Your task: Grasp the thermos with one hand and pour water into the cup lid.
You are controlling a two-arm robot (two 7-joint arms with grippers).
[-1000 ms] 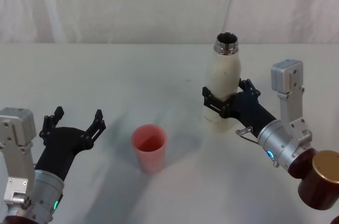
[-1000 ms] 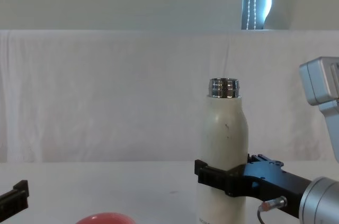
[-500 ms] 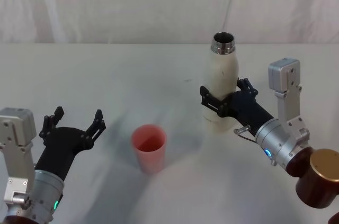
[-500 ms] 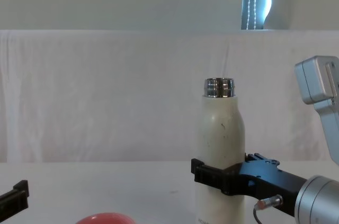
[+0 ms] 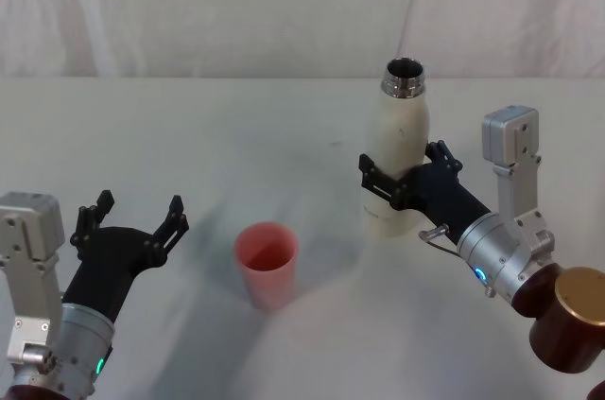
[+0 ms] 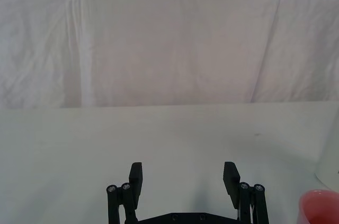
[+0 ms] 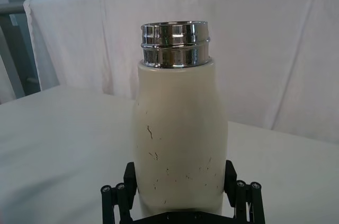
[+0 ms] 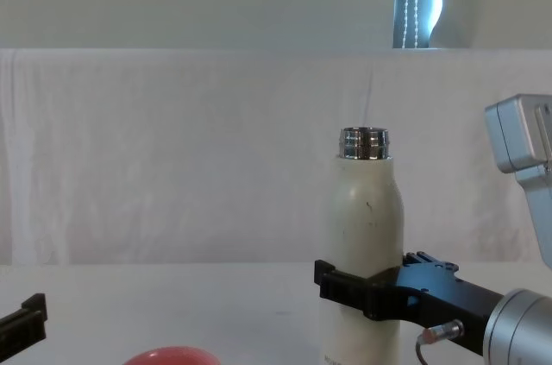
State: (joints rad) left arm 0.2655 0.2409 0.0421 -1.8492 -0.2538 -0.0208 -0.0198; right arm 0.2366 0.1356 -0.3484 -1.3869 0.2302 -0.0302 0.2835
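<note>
A white cloth [image 5: 284,135] covers the table and hangs as a creased backdrop behind it. On it stands the tall cream-white thermos [image 5: 398,159] with rounded shoulders and a shiny threaded steel neck, upright, uncapped, towards my right. My right gripper [image 5: 402,182], black and clamp-like on a silver-grey wrist housing, is open around the thermos low on its body, a finger at each side; my right wrist view shows the bottle seated squarely between them [image 7: 180,203]. To the left of the thermos and nearer me, apart from it, sits the small salmon-red cup lid [image 5: 267,264], open side up like a little beaker. My left gripper [image 5: 132,220] rests at the left near the table, its fingers spread wide and holding nothing.

I judge the thermos to be rigid and fairly heavy if full, with a smooth painted wall that could slip or twist in a thin two-finger clamp once it tips. My fingers sit below the middle, so the top-heavy weight will lever against the fingers during the pour; a firm squeeze and a slow tilt seem wise. The steel shell will not dent from that. The cup lid looks light and easily knocked over, with a narrow mouth, so the neck should come close above its rim without touching it.
</note>
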